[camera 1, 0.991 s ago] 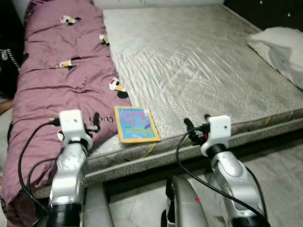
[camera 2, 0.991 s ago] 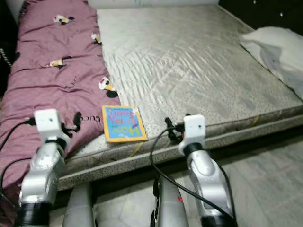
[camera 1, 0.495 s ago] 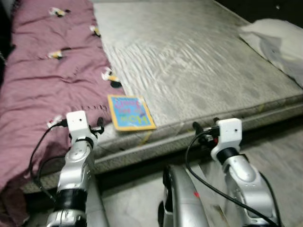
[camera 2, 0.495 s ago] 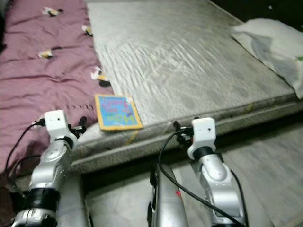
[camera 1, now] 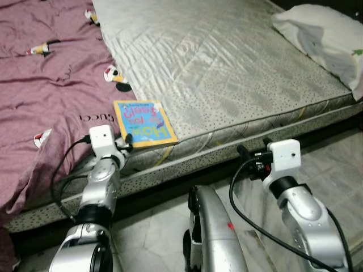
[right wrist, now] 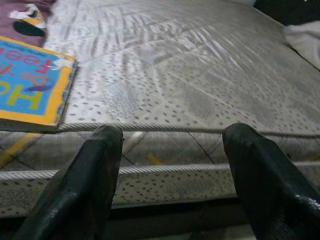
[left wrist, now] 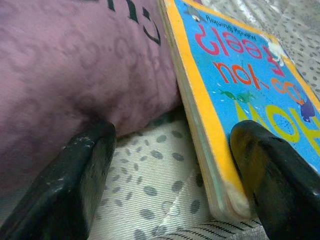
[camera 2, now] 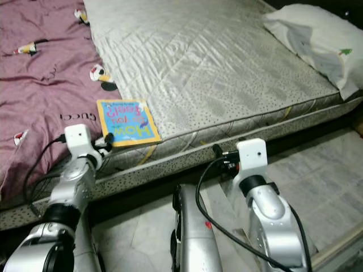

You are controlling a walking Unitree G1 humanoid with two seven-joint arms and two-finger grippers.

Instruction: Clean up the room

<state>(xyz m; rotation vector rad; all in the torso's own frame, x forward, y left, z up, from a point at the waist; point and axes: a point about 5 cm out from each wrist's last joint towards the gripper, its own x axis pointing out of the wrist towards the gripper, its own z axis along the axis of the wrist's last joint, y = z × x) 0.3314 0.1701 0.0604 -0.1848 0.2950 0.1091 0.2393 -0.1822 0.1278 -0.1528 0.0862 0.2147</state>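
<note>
One book (camera 1: 143, 121) is the obvious thing to tidy here, a bright blue and yellow kids' board book lying flat at the near edge of the mattress (camera 1: 227, 73), right where the purple blanket (camera 1: 45, 90) ends. The left gripper (left wrist: 172, 175) is spread wide open at the book's near left corner, one finger against the blanket side and the other on the book's cover side, nothing pinched yet. The right gripper (right wrist: 172, 165) is also open and empty, hanging in front of the mattress edge, well to the right of the book. A white pillow (camera 1: 317, 39) sits far right.

What could go wrong, I reckon: the book lies flat, so the fingers could slide over the cover or grab a fold of blanket instead. A nudge could also tip it off the edge onto the floor.
</note>
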